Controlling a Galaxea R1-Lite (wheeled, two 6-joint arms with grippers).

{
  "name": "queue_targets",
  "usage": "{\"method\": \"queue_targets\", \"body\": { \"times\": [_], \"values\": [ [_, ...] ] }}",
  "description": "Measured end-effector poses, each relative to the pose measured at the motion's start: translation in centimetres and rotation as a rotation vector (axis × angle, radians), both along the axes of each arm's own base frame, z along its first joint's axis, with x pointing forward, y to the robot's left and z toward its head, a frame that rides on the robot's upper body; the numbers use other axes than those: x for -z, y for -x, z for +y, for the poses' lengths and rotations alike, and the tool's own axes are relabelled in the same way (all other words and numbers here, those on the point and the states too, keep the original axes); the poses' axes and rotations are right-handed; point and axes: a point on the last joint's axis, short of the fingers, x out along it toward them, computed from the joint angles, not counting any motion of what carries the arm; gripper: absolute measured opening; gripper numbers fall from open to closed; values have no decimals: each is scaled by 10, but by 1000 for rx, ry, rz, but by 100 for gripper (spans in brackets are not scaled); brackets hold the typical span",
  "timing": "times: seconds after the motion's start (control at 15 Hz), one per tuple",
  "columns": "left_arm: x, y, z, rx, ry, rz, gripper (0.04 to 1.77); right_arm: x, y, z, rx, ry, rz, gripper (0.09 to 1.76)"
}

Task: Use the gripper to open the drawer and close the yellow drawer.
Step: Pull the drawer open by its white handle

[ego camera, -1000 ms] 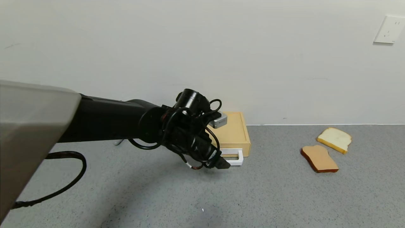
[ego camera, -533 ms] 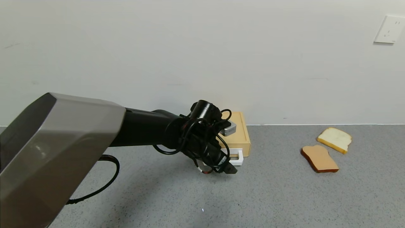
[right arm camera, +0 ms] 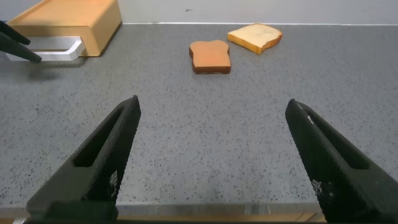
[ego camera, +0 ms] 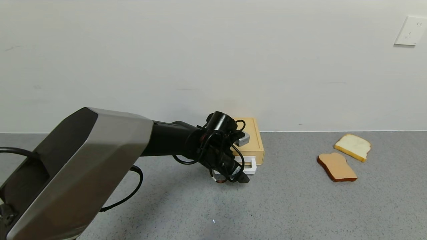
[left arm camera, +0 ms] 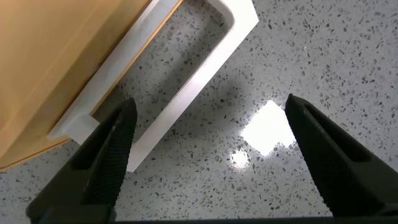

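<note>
Nearest the robot, a broad grey-silver arm shell (ego camera: pixel 83 170) with faceted, smooth panels is seen in the head view, tapering into a black cylindrical wrist wrapped in looped cables (ego camera: pixel 213 146) and carrying a small silver box (ego camera: pixel 242 139). At its end the left gripper (ego camera: pixel 241 177) is held low over the speckled grey countertop (ego camera: pixel 300 206), just in front of the white rectangular loop handle (ego camera: pixel 249 165) of the drawer. Its black pointed jaws are shown spread apart in the left wrist view, gripping nothing, with the ribbed fingers (left arm camera: pixel 115 155) on either side of bare, glossy terrazzo-like surface and the handle lying just beside one of them; contact cannot be judged. The drawer (ego camera: pixel 249 140), flat, pale yellow and matte, is seen pushed into its low case against the white wall (ego camera: pixel 213 60), only the handle projecting. The right gripper (right arm camera: pixel 211 162) appears in the right wrist view alone, open over bare counter, well apart from the drawer. Farther right, two bread slices are found, one tan (ego camera: pixel 337 166), one pale (ego camera: pixel 353 146). A white wall socket (ego camera: pixel 410 30) is mounted above.
</note>
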Motion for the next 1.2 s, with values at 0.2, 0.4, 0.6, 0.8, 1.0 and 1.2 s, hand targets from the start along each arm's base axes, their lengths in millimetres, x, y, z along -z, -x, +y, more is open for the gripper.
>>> {"method": "queue_targets", "body": {
  "times": [0.2,0.4,0.6,0.8,1.0,1.2],
  "values": [
    [4,-3,-2,-6,4,-18,172,0,0,0,0,0,0,171],
    [11,-6,-4,-7,7,-29,172,0,0,0,0,0,0,171],
    [17,-8,-5,-7,0,-18,172,0,0,0,0,0,0,171],
    [22,-9,-6,-7,-6,-10,172,0,0,0,1,0,0,171],
    [27,-11,-7,-6,-9,-6,172,0,0,0,0,0,0,171],
    [29,-12,-8,-11,-14,-8,172,0,0,0,0,0,0,171]
  ]
}}
